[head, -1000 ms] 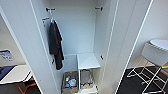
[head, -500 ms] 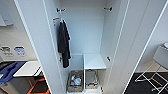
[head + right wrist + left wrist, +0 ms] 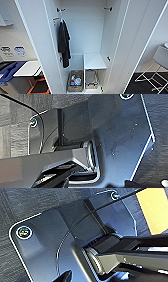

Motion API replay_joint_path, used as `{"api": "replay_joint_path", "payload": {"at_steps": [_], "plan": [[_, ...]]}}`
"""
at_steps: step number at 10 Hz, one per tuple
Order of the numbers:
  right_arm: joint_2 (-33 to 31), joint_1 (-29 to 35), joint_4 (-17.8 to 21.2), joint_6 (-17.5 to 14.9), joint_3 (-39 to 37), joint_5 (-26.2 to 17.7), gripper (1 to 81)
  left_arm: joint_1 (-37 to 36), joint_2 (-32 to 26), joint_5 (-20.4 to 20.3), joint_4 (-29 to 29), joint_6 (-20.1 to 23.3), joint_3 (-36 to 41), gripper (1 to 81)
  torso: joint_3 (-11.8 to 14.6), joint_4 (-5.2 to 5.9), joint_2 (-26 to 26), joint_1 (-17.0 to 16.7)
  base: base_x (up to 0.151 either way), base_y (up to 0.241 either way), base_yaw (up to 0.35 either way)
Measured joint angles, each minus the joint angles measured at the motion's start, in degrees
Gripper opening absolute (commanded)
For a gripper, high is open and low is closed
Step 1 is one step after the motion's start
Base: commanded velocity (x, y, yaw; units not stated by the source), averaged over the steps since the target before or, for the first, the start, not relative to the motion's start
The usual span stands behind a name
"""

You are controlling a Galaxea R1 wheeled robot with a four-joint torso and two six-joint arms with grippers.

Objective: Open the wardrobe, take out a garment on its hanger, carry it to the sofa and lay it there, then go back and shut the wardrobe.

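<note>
I'm looking from the head camera into the wardrobe (image 3: 85, 32), which stands open with both doors swung out toward me, the white interior in full view. The left door (image 3: 35, 45) takes up part of the left half of my picture, the right door (image 3: 132, 47) part of the right half. Up at the top of the interior, short dark rail brackets sit on the left wall (image 3: 60, 10) and the right wall (image 3: 108, 8). A long black garment (image 3: 64, 43) hangs against the left wall just below its bracket, and a small pale tag (image 3: 56, 19) sits beside its top; I can't read anything on it. Low on the right, a white shelf (image 3: 94, 62) spans that half. Under it sits a wire basket (image 3: 91, 79), and beside that, on the wardrobe floor at the left, a woven basket (image 3: 75, 81) holding small items whose labels are too blurred to read. Outside the left door I see a white table (image 3: 26, 68); outside the right door, a white chair (image 3: 155, 67). From my wrist cameras I cannot tell how either gripper stands.
</note>
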Motion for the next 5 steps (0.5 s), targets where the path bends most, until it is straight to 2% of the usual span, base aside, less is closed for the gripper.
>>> {"api": "replay_joint_path", "payload": {"at_steps": [2, 5], "plan": [[-0.02, 0.0, 0.0, 0.0, 0.0, 0.0, 81.1, 0.02, 0.0, 0.02, 0.0, -0.02, 0.0, 81.1, 0.0, 0.0, 0.0, 0.0, 0.0, 0.0, 0.0], [-0.05, -0.67, 0.02, 0.05, 0.0, -0.27, 81.1, 0.83, 0.02, -0.05, -0.02, -0.02, 0.01, 81.1, 0.04, 0.0, -0.09, -0.15, 0.092, 0.0, 0.0]]}}
